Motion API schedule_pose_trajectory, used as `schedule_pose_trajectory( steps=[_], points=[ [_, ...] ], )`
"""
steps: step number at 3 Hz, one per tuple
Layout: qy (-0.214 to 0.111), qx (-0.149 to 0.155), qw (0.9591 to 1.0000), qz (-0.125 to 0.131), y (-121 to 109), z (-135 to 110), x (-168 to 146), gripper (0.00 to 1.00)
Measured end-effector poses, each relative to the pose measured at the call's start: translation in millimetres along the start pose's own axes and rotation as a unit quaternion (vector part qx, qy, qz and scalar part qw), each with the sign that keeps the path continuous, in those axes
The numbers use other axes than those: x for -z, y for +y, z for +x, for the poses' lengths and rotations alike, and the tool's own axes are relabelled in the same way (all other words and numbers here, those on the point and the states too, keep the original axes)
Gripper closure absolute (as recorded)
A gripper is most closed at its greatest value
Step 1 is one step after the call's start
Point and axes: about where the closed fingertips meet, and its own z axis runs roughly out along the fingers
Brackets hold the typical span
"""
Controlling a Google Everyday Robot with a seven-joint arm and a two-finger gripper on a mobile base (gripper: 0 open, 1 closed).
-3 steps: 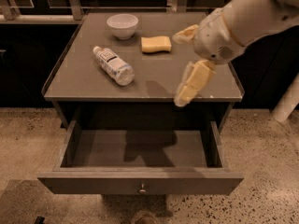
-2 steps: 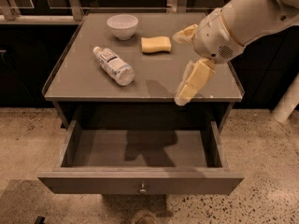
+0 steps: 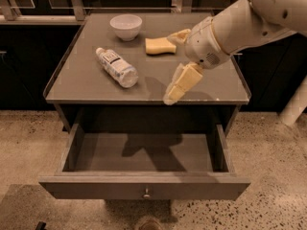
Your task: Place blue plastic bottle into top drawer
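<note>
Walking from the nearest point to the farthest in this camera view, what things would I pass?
Open grey-brown top drawer → clear bluish plastic bottle lying on the table → white bowl. The robot's cream gripper, fingers apart, hovers over the table's right side, overlapping these, so unranked.

Item 1: the table (image 3: 91, 83) has a flat grey-brown top with a raised lip along its sides.
Item 2: the white bowl (image 3: 126, 26) stands upright at the rear of the top, left of centre.
Item 3: the yellow sponge (image 3: 159, 45) lies flat just right of the bowl, apart from it.
Item 4: the floor (image 3: 273, 143) is a pale speckled stone finish.
Item 5: dark cabinets (image 3: 29, 71) and a metal rail (image 3: 43, 19) run behind the table.
Item 6: a white post (image 3: 295, 104) leans at the right edge.
The gripper (image 3: 170, 67) hangs over the right front of the top, its 2 fingers spread wide.
</note>
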Motion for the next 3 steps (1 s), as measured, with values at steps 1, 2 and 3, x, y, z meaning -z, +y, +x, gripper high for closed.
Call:
schedule_pose_trajectory(
  steps=[1, 2, 3],
  points=[
    [-0.041, 0.002, 0.999, -0.019, -18, -10, -43, 0.0],
    [-0.072, 0.004, 0.9955, -0.062, -23, -18, -88, 0.0],
    [-0.073, 0.002, 0.9952, -0.065, -23, -16, -93, 0.0]
  ],
)
